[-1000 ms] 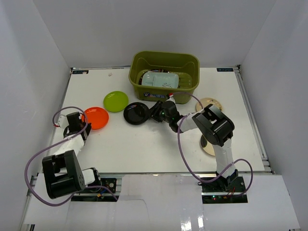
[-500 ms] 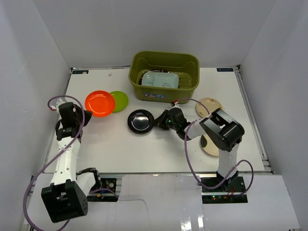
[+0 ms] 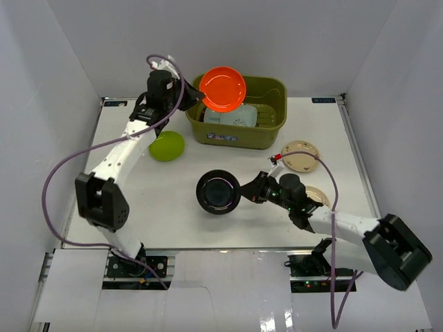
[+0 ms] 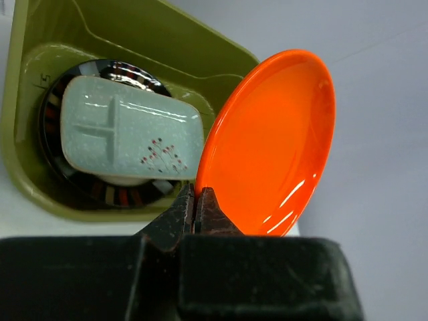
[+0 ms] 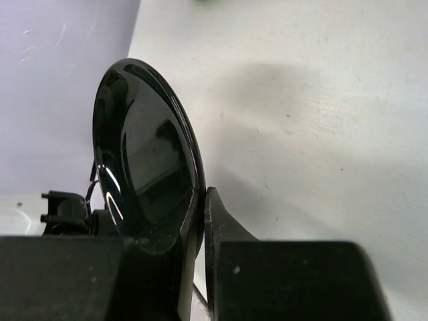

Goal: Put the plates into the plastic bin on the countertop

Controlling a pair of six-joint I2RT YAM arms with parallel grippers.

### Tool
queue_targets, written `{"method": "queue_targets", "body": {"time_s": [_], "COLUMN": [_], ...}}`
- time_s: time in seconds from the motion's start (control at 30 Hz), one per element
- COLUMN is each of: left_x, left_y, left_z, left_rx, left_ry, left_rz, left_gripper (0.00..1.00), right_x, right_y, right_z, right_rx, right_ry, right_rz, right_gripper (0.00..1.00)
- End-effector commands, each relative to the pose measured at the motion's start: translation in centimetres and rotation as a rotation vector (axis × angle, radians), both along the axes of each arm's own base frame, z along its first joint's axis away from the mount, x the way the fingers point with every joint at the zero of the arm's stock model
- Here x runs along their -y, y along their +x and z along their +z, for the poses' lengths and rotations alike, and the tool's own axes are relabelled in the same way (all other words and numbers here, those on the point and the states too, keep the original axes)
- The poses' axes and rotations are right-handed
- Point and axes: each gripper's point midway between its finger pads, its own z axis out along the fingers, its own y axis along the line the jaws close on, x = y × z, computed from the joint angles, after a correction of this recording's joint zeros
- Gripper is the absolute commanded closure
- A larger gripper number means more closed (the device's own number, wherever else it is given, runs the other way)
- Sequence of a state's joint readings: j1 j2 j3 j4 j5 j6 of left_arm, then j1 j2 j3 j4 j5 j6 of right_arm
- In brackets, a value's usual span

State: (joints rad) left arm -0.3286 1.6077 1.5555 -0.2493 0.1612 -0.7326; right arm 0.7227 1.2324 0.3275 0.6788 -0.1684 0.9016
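Observation:
My left gripper (image 3: 199,97) (image 4: 196,199) is shut on the rim of the orange plate (image 3: 223,88) (image 4: 274,140), which hangs tilted over the olive-green plastic bin (image 3: 271,88) (image 4: 134,30). In the bin a pale divided dish (image 4: 127,137) lies on a dark-rimmed plate (image 4: 87,70). My right gripper (image 3: 244,194) (image 5: 202,200) is shut on the edge of the black plate (image 3: 218,192) (image 5: 144,160), held nearly flat above the middle of the countertop (image 3: 173,214). A lime green plate (image 3: 167,146) lies left of the bin.
Two small beige plates rest at the right: one (image 3: 300,155) near the bin's right corner, the other (image 3: 318,196) partly under my right arm. White walls close in the countertop on three sides.
My left arm swung the orange plate from the table's left up over the bin. My right gripper shut on the black plate and drew it toward the front middle.

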Motion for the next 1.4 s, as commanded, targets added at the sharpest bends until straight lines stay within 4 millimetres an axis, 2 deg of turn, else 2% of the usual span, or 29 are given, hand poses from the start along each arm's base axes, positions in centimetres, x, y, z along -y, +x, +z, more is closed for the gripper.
{"method": "queue_targets", "body": {"time_s": [0.0, 0.03, 0.07, 0.1, 0.13, 0.17, 0.2, 0.23, 0.27, 0.3, 0.37, 0.47, 0.63, 0.77, 0.8, 0.87, 0.9, 0.97, 1.0, 1.03, 1.1, 1.13, 1.17, 1.2, 1.23, 1.27, 1.3, 1.33, 1.37], "left_x": [2.1, 2.8, 3.6, 4.3, 4.9, 5.6, 6.0, 6.6, 7.1, 7.6, 8.5, 9.2, 9.4, 9.1, 8.9, 7.9, 7.2, 4.6, 3.1, 1.5, -0.5, -2.6, -3.7, -5.3, -6.7, -7.8, -8.6, -10.1, -11.7], "left_y": [3.5, 4.4, 5.0, 6.2, 6.7, 7.5, 8.1, 8.7, 9.3, 9.7, 10.2, 10.7, 11.2, 11.1, 10.8, 10.6, 9.7, 9.1, 7.3, 6.7, 4.9, 2.7, 1.5, -0.6, -1.8, -2.8, -3.9, -4.6, -6.4], "left_z": [-4.2, -3.0, -3.6, -6.9, -7.5, -6.0, -6.7, -8.9, -8.2, -10.2, -9.9, -11.7, -12.3, -9.9, -7.6, -5.0, -1.6, -0.5, 4.2, 1.0, 1.7, 4.2, -0.1, 1.3, -3.4, -4.8, -6.3, -7.6, -10.5], "left_rx": [-0.071, -0.055, -0.063, -0.123, -0.134, -0.096, -0.102, -0.141, -0.118, -0.151, -0.141, -0.167, -0.160, -0.109, -0.068, -0.016, 0.047, 0.056, 0.151, 0.085, 0.123, 0.175, 0.097, 0.130, 0.043, 0.020, -0.004, -0.030, -0.084], "left_ry": [0.087, 0.091, 0.103, 0.133, 0.139, 0.135, 0.143, 0.158, 0.151, 0.159, 0.142, 0.135, 0.146, 0.138, 0.125, 0.124, 0.114, 0.123, 0.099, 0.114, 0.100, 0.089, 0.109, 0.106, 0.151, 0.169, 0.185, 0.200, 0.221], "left_rz": [-0.025, -0.038, -0.050, -0.062, -0.074, -0.088, -0.094, -0.106, -0.118, -0.133, -0.160, -0.185, -0.190, -0.201, -0.204, -0.197, -0.188, -0.139, -0.119, -0.097, -0.062, -0.021, -0.003, 0.026, 0.059, 0.085, 0.103, 0.143, 0.191], "left_gripper": [1.00, 1.00, 1.00, 1.00, 1.00, 1.00, 1.00, 1.00, 1.00, 1.00, 1.00, 0.98, 0.59, 0.36, 0.32, 0.24, 0.22, 0.18, 0.18, 0.17, 0.17, 0.17, 0.18, 0.18, 0.17, 0.17, 0.16, 0.16, 0.16], "right_x": [2.0, 2.5, 3.0, 3.9, 4.3, 4.9, 5.3, 6.0, 6.1, 6.5, 6.9, 7.4, 8.9, 10.9, 11.8, 11.9, 12.3, 12.1, 12.3, 11.9, 12.1, 11.9, 11.6, 11.4, 11.3, 11.0, 10.7, 10.7, 10.6], "right_y": [-0.7, -0.6, -0.2, -0.5, -0.4, 0.0, 0.1, 0.0, 0.2, 0.4, 0.6, 1.3, 4.7, 8.7, 10.3, 12.8, 14.0, 16.7, 17.8, 19.5, 21.8, 23.7, 24.9, 26.8, 27.6, 28.8, 30.2, 31.0, 31.6], "right_z": [1.1, 1.6, 3.7, 3.1, 3.7, 5.8, 6.5, 7.1, 8.3, 8.9, 10.6, 12.0, 16.0, 18.3, 18.9, 19.6, 19.8, 20.2, 20.3, 19.5, 20.9, 19.0, 20.8, 18.7, 17.8, 19.7, 17.6, 17.3, 16.9], "right_rx": [0.118, 0.140, 0.197, 0.194, 0.207, 0.255, 0.279, 0.283, 0.300, 0.311, 0.329, 0.341, 0.389, 0.398, 0.407, 0.403, 0.405, 0.402, 0.395, 0.390, 0.417, 0.376, 0.404, 0.367, 0.341, 0.371, 0.333, 0.328, 0.317], "right_ry": [-0.101, -0.118, -0.105, -0.165, -0.179, -0.168, -0.180, -0.188, -0.179, -0.183, -0.175, -0.180, -0.190, -0.196, -0.199, -0.198, -0.198, -0.195, -0.182, -0.182, -0.188, -0.216, -0.204, -0.240, -0.263, -0.258, -0.284, -0.298, -0.304], "right_rz": [0.009, 0.000, -0.029, -0.026, -0.038, -0.072, -0.085, -0.104, -0.114, -0.126, -0.142, -0.165, -0.252, -0.328, -0.367, -0.381, -0.398, -0.407, -0.419, -0.413, -0.437, -0.440, -0.442, -0.435, -0.425, -0.431, -0.422, -0.425, -0.425], "right_gripper": [0.92, 0.92, 0.92, 0.92, 0.92, 0.92, 0.92, 0.92, 0.92, 0.92, 0.92, 0.92, 0.92, 0.92, 0.92, 0.92, 0.92, 0.92, 0.92, 0.92, 0.92, 0.92, 0.92, 0.92, 0.92, 0.92, 0.92, 0.92, 0.92]}}
